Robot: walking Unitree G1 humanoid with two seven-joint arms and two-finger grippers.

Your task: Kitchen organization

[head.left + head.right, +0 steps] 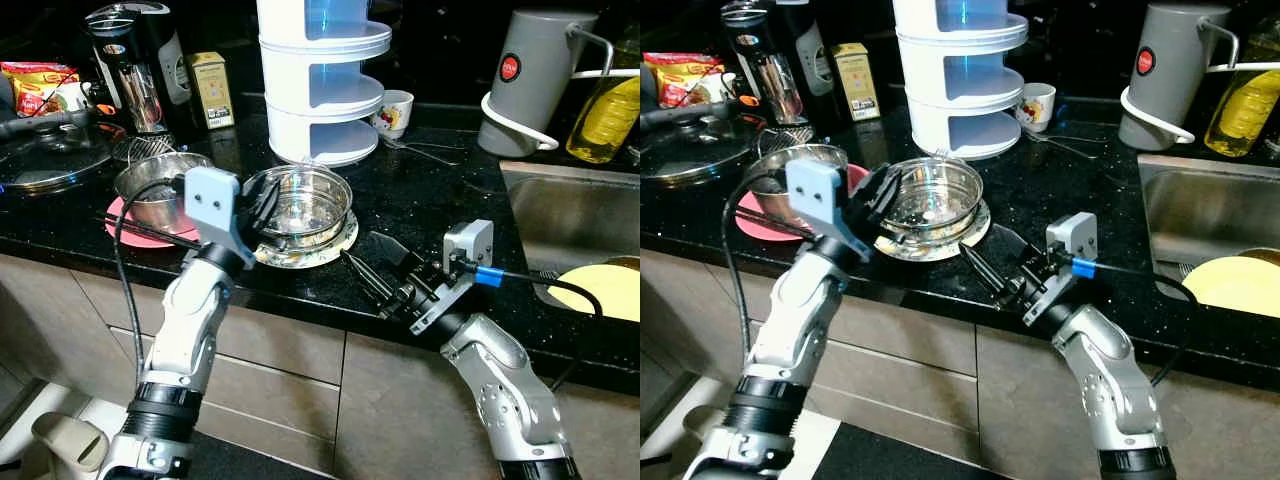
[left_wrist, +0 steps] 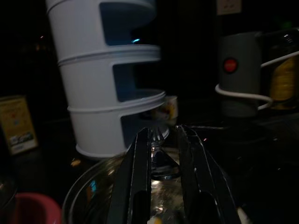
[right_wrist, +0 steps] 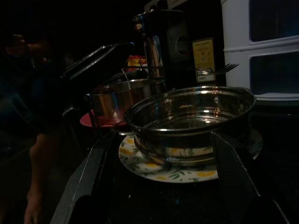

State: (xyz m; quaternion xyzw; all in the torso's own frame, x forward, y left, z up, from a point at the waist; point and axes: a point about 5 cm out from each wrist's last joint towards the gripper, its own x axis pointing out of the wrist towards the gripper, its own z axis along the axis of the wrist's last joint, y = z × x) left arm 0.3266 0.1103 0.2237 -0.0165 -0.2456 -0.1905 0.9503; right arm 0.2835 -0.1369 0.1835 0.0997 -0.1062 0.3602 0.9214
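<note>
No lettering is sharp enough to read. The grey plastic jug (image 1: 532,75) carries a round red badge (image 1: 510,68) with blurred white marks, and the small yellow carton (image 1: 211,89) and the red-and-yellow snack packet (image 1: 38,85) bear print too small to make out.

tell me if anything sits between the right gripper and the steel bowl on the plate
Nothing visible does. The right gripper sits open, low over the black counter, aimed at the steel bowl on the floral plate, with bare counter between. The left gripper is at the bowl's opposite rim.
</note>
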